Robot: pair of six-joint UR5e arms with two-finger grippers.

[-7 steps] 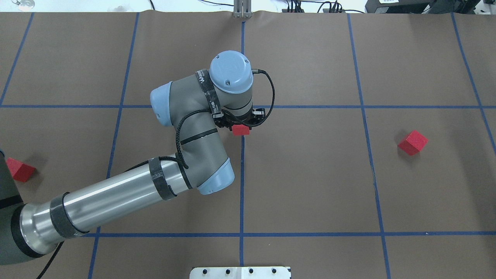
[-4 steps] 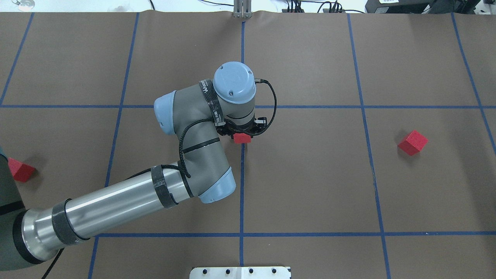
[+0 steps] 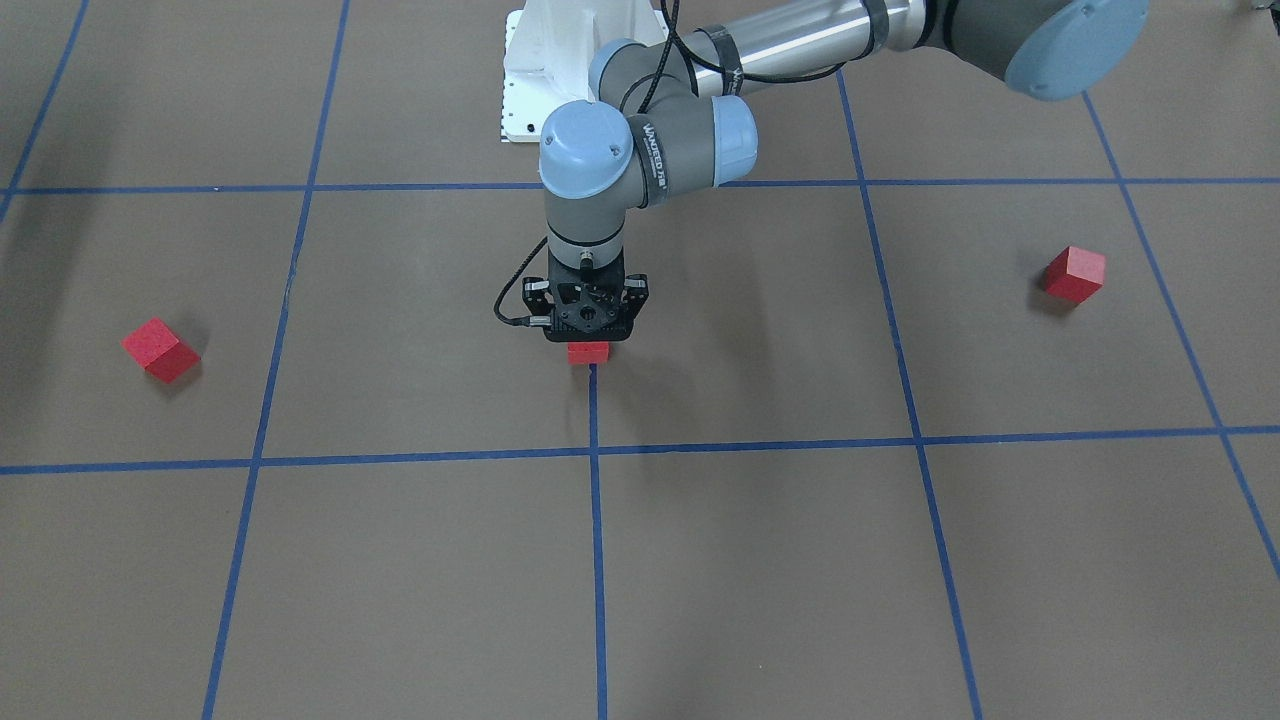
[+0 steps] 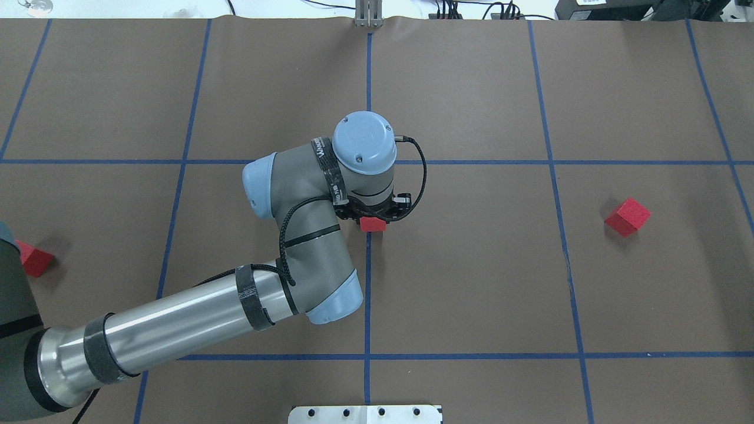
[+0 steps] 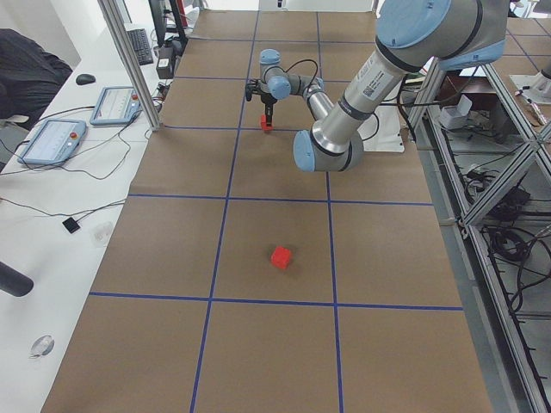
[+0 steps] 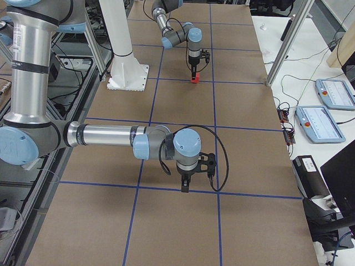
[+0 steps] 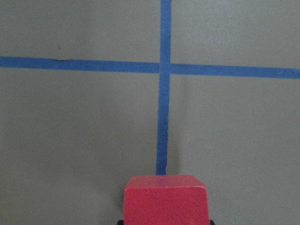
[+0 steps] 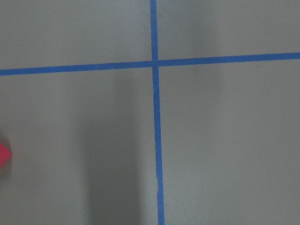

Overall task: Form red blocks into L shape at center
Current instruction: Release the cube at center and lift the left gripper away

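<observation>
L tool (image 3: 588, 342) is clamped on one red block (image 7: 165, 199). Over the last sec it's come back toward the robot along the centre tape line (image 4: 367, 282), away from the crossing, low over the desk (image 4: 471, 282); can't tell if it touches. So 1st piece looks nearly placed, not let go yet. R-side block (image 4: 627, 216) & L-side block (image 4: 32, 259) unmoved, well apart. R tool (image 6: 184, 187): empty; open or shut, can't tell.

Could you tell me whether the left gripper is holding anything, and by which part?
The left gripper holds a red block by its upper part; its lower edge shows below the gripper.
</observation>
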